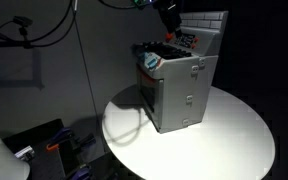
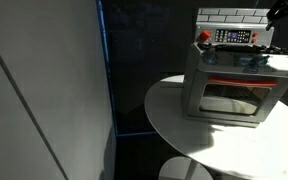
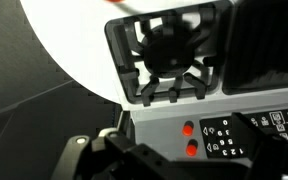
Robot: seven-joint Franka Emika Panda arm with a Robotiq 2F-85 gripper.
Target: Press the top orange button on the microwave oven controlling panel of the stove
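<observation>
The grey stove [image 1: 184, 90] stands on a round white table, and it also shows in the other exterior view [image 2: 234, 85]. Its small dark controlling panel [image 2: 234, 36] sits in the pale tiled back wall [image 2: 234, 14]. In the wrist view the panel [image 3: 246, 135] shows white marks, with two orange buttons [image 3: 188, 128] [image 3: 192, 149] just left of it. My gripper [image 1: 169, 15] hovers above the cooktop near the back wall, not touching it. Its dark fingers [image 3: 174, 166] fill the bottom of the wrist view, close to the buttons. Their state is unclear.
The dark cooktop burner [image 3: 169, 50] lies just in front of the panel. The white table [image 1: 234, 135] extends around the stove. A blue-and-white piece [image 1: 151, 62] sits at the stove's top corner. Cables hang in the air, and gear [image 1: 44, 145] sits on a dark stand beside the table.
</observation>
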